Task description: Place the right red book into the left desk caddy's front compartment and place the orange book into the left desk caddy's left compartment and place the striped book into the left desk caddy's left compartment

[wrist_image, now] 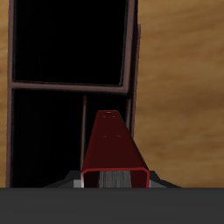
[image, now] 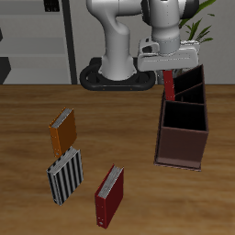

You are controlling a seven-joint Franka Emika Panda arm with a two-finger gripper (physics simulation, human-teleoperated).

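The gripper [image: 168, 72] is clamped on the right red book [image: 170, 85], which hangs end-down just beneath it, over the left desk caddy [image: 184, 128]. In the wrist view the book [wrist_image: 112, 149] ends over a black-lined compartment, short of the divider to the next. It looks like a stiff, fairly light hardback with a smooth cover that could slip, so a grip across the covers near one end suits it. Well away from the hand, toward the table's front edge, lie the orange book [image: 61, 131], the striped book [image: 66, 174] and a brighter red book [image: 109, 196].
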